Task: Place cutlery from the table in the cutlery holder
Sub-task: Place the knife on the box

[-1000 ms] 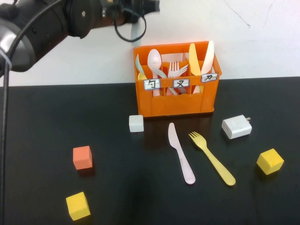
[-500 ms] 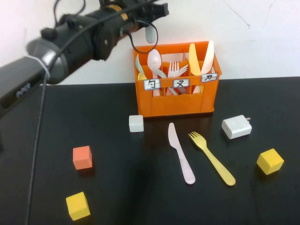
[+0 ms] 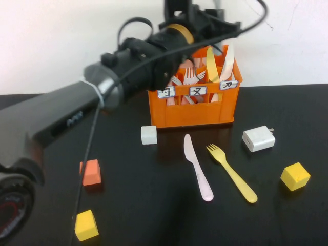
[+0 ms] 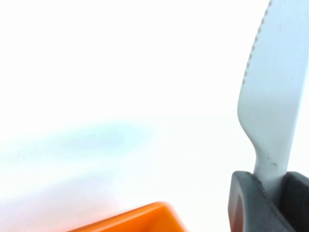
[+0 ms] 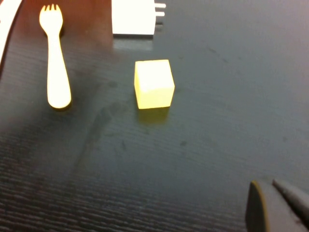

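Apparently stiff and light, the pale knife sat clamped by its handle in the left gripper, holder below; right gripper idled, seemingly shut.

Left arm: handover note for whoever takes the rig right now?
Left gripper: above the holder, jaws shut on a pale knife, not yet dropped in.
Right gripper: low over the table near the right-hand yellow cube; holds nothing.
Done: holder already has spoons, forks, knives.
Left: release this knife, then the pink knife and yellow fork on the table.
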You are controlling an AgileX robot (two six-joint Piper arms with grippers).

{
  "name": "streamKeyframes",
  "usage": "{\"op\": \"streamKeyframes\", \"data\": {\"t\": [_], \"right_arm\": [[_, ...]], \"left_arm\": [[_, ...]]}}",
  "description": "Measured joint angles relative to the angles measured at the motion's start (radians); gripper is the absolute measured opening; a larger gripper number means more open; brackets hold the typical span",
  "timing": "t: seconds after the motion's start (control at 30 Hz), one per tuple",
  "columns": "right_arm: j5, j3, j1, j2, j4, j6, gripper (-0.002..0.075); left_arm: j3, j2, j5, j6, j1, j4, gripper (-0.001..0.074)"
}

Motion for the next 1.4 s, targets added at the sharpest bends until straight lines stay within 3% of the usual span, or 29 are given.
{"op": "streamKeyframes", "data": {"t": [0.2, 0.77, 0.87, 0.97, 1.1, 1.23, 1.4], "right_arm": [[0.0, 0.0, 0.0, 0.0, 0.0, 0.0, -0.0002], [0.0, 0.0, 0.0, 0.0, 0.0, 0.0, -0.0002], [0.0, 0.0, 0.0, 0.0, 0.0, 0.0, -0.0002], [0.0, 0.0, 0.0, 0.0, 0.0, 0.0, -0.0002], [0.0, 0.0, 0.0, 0.0, 0.0, 0.0, -0.0002], [0.0, 0.0, 0.0, 0.0, 0.0, 0.0, -0.0002], [0.0, 0.0, 0.0, 0.0, 0.0, 0.0, -0.0002]], "left_arm": [[0.0, 0.045, -0.096, 0.0, -0.027, 0.006, 0.0099], [0.0, 0.136, -0.084, 0.0, -0.027, 0.029, 0.0108], [0.0, 0.138, -0.077, 0.0, -0.027, 0.055, 0.0225], [0.0, 0.138, -0.077, 0.002, -0.027, 0.073, 0.0389], [0.0, 0.138, -0.077, 0.023, -0.027, 0.08, 0.0458], [0.0, 0.136, -0.079, 0.074, -0.027, 0.083, 0.0408], [0.0, 0.075, -0.036, 0.103, -0.027, 0.083, 0.0184]]}}
